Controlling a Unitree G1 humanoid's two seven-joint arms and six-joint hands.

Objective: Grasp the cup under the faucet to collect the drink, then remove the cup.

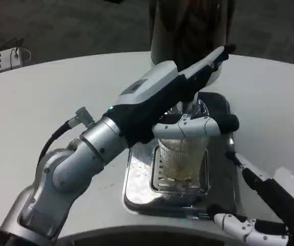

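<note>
Cup (180,156): ribbed, clear, on drip tray (137,179) under the faucet (194,105); your left hand (198,125) hovers open above it. Right hand (249,225) waits near right, fingers spread, empty.

The cup (181,156) is clear plastic with fine vertical ribbing, and the drink inside tints its lower part a pale yellowish amber. Beneath it the drip tray (137,179) is shiny silver metal with a slotted grille of dark parallel lines. The dispenser (188,25) behind is polished silver, mirroring dark brown tones, and its base is white. The left hand (198,87) has a white back and fingers in white and black; its forearm (96,148) is matte silver with a black section and a small green light. The right hand (254,223) shows white and black fingers. The table (44,97) is plain white; the floor (75,25) beyond is dark grey, speckled.
</note>
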